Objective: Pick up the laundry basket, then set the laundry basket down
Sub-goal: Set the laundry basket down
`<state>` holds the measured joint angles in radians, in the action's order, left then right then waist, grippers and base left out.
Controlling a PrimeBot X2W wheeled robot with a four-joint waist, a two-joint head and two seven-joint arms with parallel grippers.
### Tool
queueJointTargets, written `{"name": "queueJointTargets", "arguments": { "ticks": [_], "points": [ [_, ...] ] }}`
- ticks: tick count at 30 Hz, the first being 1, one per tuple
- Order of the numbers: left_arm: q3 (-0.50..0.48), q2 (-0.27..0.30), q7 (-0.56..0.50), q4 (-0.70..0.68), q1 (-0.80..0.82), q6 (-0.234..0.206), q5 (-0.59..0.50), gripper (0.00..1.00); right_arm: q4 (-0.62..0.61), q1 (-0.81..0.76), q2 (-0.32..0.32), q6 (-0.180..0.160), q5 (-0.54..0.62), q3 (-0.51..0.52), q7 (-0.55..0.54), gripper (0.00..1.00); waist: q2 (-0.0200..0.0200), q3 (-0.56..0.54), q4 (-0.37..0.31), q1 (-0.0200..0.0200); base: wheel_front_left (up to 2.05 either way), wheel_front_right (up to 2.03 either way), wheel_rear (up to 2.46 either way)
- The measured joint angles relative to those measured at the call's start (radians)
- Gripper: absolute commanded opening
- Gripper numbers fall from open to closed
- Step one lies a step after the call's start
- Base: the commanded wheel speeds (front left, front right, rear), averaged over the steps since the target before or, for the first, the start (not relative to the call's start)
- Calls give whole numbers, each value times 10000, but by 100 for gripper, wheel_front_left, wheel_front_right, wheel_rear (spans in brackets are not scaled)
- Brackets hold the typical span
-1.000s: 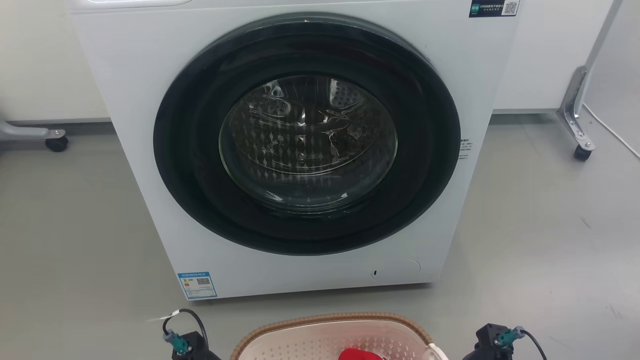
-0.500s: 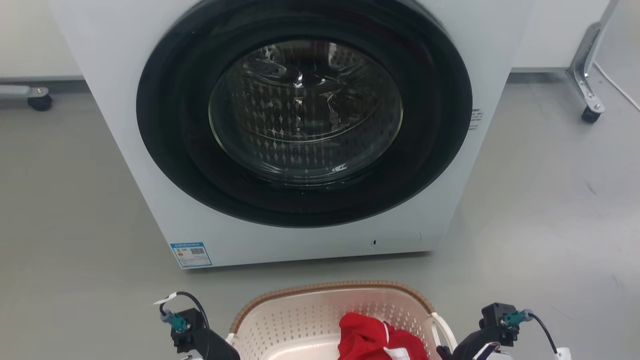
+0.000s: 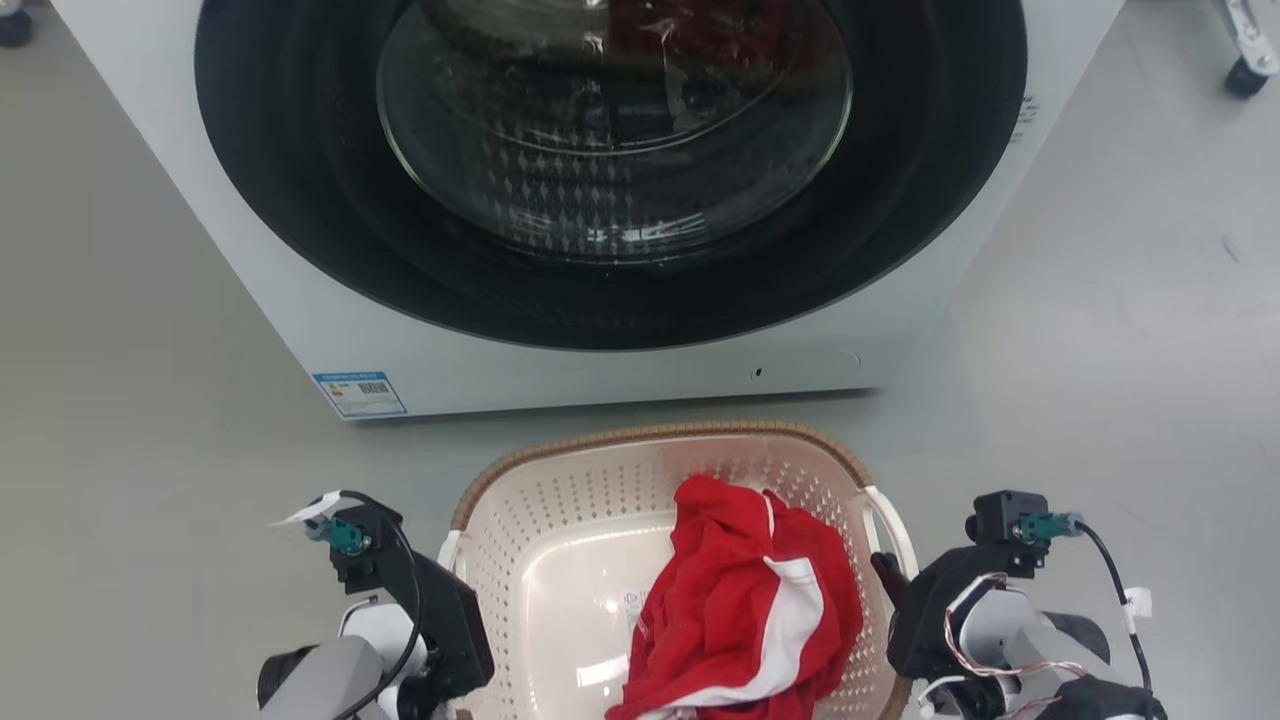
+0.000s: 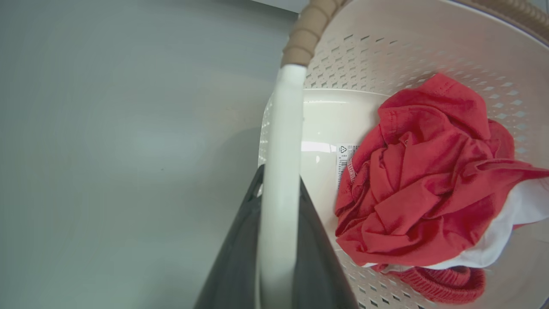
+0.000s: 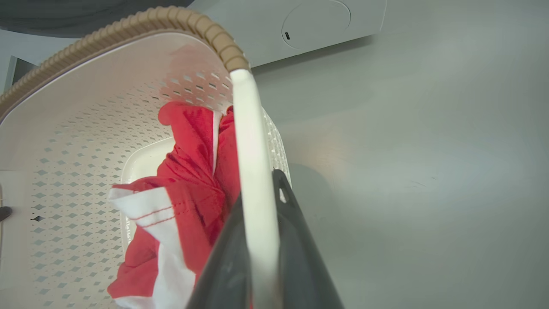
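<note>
Left claw (image 4: pixel 279 176) is clamped on the white left handle (image 4: pixel 281 128) of the laundry basket (image 3: pixel 660 432), one dark finger on each side of the bar. Right claw (image 5: pixel 257 189) mirrors it, pinching the white right handle (image 5: pixel 251 128) just below where it meets the brown rim. So both sides are gripped, and it looks like a firm, square hold.

The basket sits between the two arms, directly in front of the washing machine (image 3: pixel 400 360) and a little short of it, with grey floor (image 3: pixel 1100 350) all around. Inside, a crumpled red garment with a white panel (image 3: pixel 740 590) is heaped toward the basket's right half, leaving the pale bottom bare on the left. A shadow hugs the basket's base in both wrist views, so it is low. Whether the base actually touches the floor cannot be told from here.

Judging by the two-handed hold, the step in hand is the carry itself, with the handles secured and the load shared between the arms. Whichever way it goes next, up or down, the move calls for both arms travelling together at the same pace and keeping the rim level. The cloth weighs more on the right, so a lopsided motion could tip the basket or let a smooth handle slide through the fingers. The washing machine is close ahead, so forward room is limited.
</note>
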<state>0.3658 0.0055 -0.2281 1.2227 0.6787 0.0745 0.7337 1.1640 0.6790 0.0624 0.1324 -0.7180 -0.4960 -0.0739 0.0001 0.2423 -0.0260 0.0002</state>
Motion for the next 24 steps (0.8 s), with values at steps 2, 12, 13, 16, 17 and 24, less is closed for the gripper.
{"name": "queueJointTargets", "arguments": {
  "ticks": [2, 12, 13, 16, 17, 24],
  "points": [
    [8, 19, 169, -54, 195, -50, -15, 0, -21, 232, 8, -2, 67, -4, 100, 0, 0, 291, 6, -1, 0, 0, 0],
    [58, 171, 924, -322, 1134, -236, -253, 0, -165, 1236, 54, -15, 337, -111, 623, 0, 0, 1763, 33, 0, 0, 0, 0],
    [67, 174, 1012, -347, 1221, -263, -313, 0, -165, 1331, 56, -15, 339, -123, 677, 0, 1, 1913, 35, 0, 0, 0, 0],
    [84, 190, 1191, -378, 1444, -309, -433, 0, -159, 1546, 65, -19, 378, -144, 807, 0, 1, 2344, 39, 0, 0, 0, 0],
    [94, 199, 1267, -376, 1493, -309, -451, 0, -155, 1584, 65, -23, 399, -150, 865, 0, 1, 2480, 40, 0, 0, 0, 0],
    [203, 230, 1733, -378, 1793, -353, -604, 0, -59, 1915, 56, -94, 474, -228, 1206, 0, 1, 3349, 31, 0, 0, 0, 0]
  ]
}}
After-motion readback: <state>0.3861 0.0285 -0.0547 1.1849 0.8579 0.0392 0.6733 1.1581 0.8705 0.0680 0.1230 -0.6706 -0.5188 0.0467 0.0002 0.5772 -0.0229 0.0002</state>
